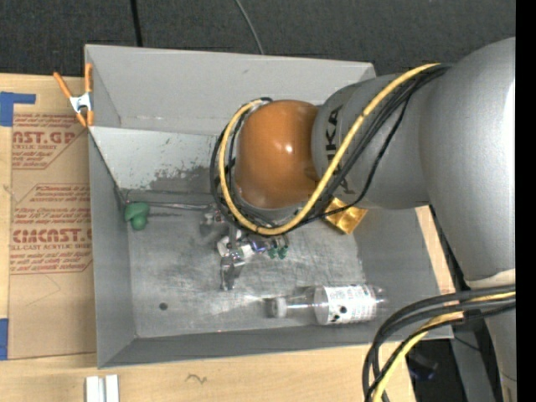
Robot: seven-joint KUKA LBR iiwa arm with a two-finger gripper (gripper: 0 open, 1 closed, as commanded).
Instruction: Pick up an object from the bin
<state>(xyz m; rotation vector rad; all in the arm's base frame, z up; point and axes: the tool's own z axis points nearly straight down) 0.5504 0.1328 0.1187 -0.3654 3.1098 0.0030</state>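
Here we are over the bin [167, 153], and the arm [469, 141] reaches in from the right, its orange cover [276, 162] hanging over the middle of the floor. Beneath it the gripper [229, 263] sits low, close to the bare metal at the centre. Is the claw apart or together? Cannot tell from up here, the wrist hides too much, and nothing shows clamped in it.

What's on offer:
- A small green-and-blue piece [277, 249] lies just beside the gripper on its right, the nearest candidate.
- A clear bottle [331, 304] with a white label lies on its side along the near edge, towards the right corner, apart from the claw.
- A green lump [136, 216] rests against the left wall, well apart.
- A gold-coloured piece [346, 219] peeks out from under the arm near the right wall.

By my reading this is the reach-and-grasp step: the claw is down at floor level, with no pick made yet. The next move calls for squaring up over one thing, most likely that small piece beside it, closing firmly, then lifting straight up clear of the walls. A thing that small could easily slip out
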